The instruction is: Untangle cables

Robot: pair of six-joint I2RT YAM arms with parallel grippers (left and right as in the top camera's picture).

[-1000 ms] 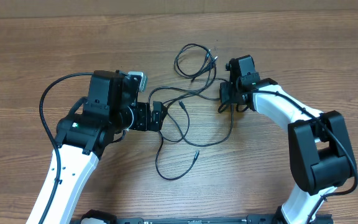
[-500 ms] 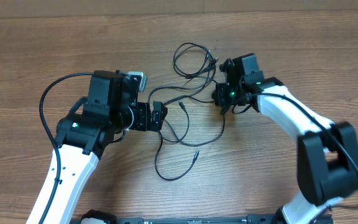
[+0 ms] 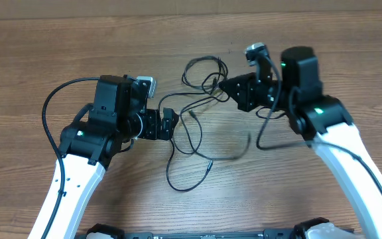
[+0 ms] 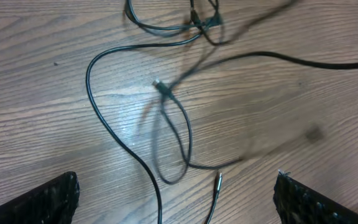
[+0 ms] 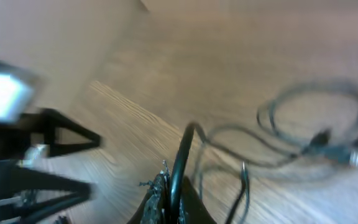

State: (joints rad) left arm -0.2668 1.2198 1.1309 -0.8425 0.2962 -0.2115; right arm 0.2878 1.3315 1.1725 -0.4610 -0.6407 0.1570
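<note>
Overhead: cables (image 3: pixel 192 126) lie mid-table (image 3: pixel 58 53) between the two arms; small coil (image 3: pixel 201 70) at the top, crossing strands in the middle, a wider loop lower down ending in a plug tip (image 3: pixel 209 164); left gripper (image 3: pixel 171 124) sits at the left edge of the tangle, pointing right, jaws spread wide, holding nothing; can't tell from here whether it touches the strand passing its tip; right gripper (image 3: pixel 225 85) is just right of the coil, tip pointing left, jaws closed; a faint blurred strand (image 3: pixel 241 149) shows below it, ends not readable. Left wrist: fingers (image 4: pixel 48 199) sit in the two lower corners, far apart; one strand runs down the wood between them, touching neither; ahead lies a narrow loop with a second plug tip (image 4: pixel 158 86) at its top and the first tip near its foot; the coil is at the top edge, partly blurred. Right wrist: heavy blur; fingers (image 5: pixel 160 202) are pressed together at bottom centre, clamped on the pinched cable (image 5: pixel 180 155), which rises out of the tips and bends over; the coil lies on the wood to the right; the left gripper shows as a dark smear at the left.
</note>
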